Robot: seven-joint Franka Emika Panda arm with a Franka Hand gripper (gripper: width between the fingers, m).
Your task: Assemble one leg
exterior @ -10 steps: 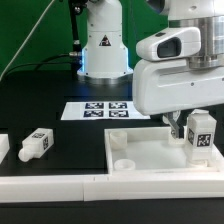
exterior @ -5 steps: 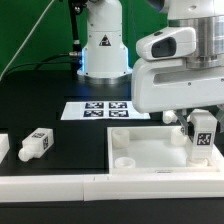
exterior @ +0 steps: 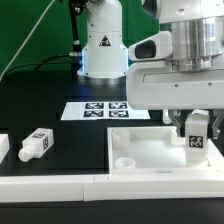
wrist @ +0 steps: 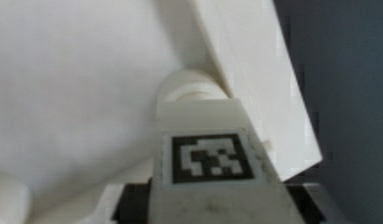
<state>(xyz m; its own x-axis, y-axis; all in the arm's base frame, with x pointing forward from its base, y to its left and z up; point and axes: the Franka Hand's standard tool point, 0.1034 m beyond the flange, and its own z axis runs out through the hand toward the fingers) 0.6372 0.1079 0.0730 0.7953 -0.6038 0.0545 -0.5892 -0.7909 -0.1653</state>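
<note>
My gripper (exterior: 192, 128) is shut on a white leg (exterior: 197, 134) with a black-and-white tag, held upright over the right side of the large white square top (exterior: 150, 150). In the wrist view the leg (wrist: 209, 140) fills the middle, its narrower end pointing at a raised corner of the top (wrist: 81, 90), with a dark finger (wrist: 138, 205) on either side of it. A second leg (exterior: 36, 144) lies on its side on the black table at the exterior view's left. A third white part (exterior: 3, 147) shows at the left edge.
The marker board (exterior: 95, 109) lies flat behind the top. The robot's white base (exterior: 103, 45) stands at the back. A white rail (exterior: 60, 184) runs along the table's front edge. A round hole boss (exterior: 124, 161) sits in the top's near left corner.
The gripper has turned about its vertical axis with the leg in it. The leg has shifted slightly left over the top's right side.
</note>
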